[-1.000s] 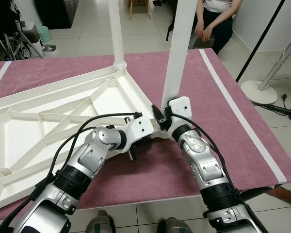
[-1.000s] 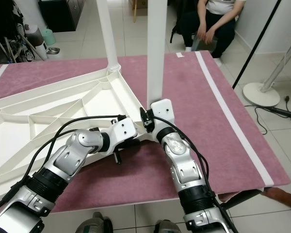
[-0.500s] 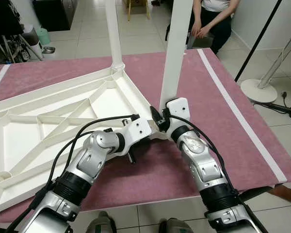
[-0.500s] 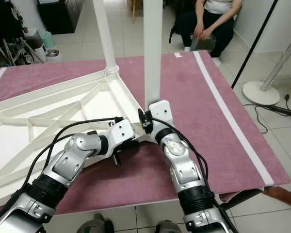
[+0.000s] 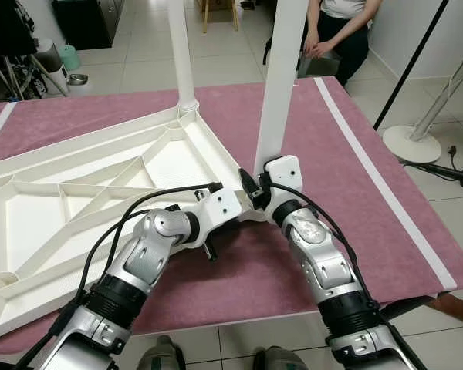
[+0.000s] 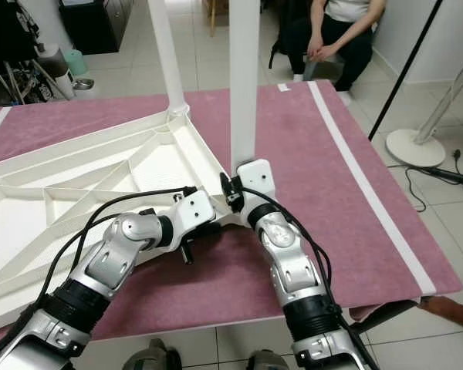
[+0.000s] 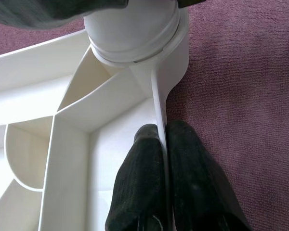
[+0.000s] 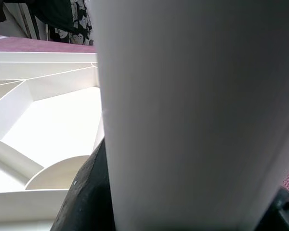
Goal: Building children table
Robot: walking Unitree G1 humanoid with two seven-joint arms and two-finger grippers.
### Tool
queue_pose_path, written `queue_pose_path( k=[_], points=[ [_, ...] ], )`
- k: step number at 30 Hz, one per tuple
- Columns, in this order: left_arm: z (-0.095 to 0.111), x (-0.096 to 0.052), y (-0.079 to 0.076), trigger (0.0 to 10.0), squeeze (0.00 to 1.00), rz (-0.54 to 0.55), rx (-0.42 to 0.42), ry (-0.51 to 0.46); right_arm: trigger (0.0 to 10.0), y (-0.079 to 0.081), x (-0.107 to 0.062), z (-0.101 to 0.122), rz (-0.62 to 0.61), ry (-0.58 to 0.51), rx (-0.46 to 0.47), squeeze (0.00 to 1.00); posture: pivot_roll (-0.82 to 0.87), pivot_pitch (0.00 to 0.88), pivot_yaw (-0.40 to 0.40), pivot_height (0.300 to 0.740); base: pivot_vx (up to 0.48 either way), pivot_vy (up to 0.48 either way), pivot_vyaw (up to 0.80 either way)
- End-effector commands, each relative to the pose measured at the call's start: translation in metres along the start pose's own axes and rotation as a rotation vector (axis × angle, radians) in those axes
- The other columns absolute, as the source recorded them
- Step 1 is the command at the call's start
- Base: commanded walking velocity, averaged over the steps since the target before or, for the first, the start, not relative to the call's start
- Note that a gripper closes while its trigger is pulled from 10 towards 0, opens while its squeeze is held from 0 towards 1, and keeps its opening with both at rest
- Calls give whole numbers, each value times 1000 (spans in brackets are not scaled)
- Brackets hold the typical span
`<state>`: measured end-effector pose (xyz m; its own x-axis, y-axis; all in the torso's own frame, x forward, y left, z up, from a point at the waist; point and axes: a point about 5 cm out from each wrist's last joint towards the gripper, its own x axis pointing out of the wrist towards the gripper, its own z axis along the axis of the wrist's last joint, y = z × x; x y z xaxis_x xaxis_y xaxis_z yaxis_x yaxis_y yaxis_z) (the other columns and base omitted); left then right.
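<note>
Your left gripper pinches the thin outer rim wall of the white ribbed plastic tabletop, one black finger inside the rim and one outside, both pressed flat against the wall. The pinch sits just beside the corner socket, where the near white round plastic leg is seated.

Your right gripper is wrapped around the base of that near leg; a black finger shows against the white surface on one side and a second at the opposite edge, so it is clamped on the leg. In the head views, the right wrist block sits directly against the leg's foot at the tabletop's near right corner.

The tabletop lies upside down on the maroon carpeted counter, ribs facing up, reaching from the counter's middle to its left edge. The near leg stands upright from the corner. A second white round leg stands upright in the far corner socket, well apart from both grippers.

A white stripe runs along the counter's right side. Beyond the far edge, a seated person in dark trousers rests their hands in their lap. A white floor stand base stands on the tiled floor to the right.
</note>
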<state>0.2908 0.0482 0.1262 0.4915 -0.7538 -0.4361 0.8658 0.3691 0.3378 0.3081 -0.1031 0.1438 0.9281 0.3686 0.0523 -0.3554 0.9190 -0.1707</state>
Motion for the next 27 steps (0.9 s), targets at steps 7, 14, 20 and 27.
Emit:
queue_pose_path(
  k=[7,14,20,27],
  points=[
    [3,-12,19,10000,1000,283,-8,-81,10000,3,-1,-7,25,40,-40,0,16,0,115,740,0,0,0],
    [3,-12,19,10000,1000,283,-8,-81,10000,3,-1,-7,25,40,-40,0,16,0,115,740,0,0,0],
    [3,-12,19,10000,1000,283,-8,-81,10000,3,-1,-7,25,40,-40,0,16,0,115,740,0,0,0],
    [3,-12,19,10000,1000,283,-8,-81,10000,3,-1,-7,25,40,-40,0,16,0,115,740,0,0,0]
  ],
)
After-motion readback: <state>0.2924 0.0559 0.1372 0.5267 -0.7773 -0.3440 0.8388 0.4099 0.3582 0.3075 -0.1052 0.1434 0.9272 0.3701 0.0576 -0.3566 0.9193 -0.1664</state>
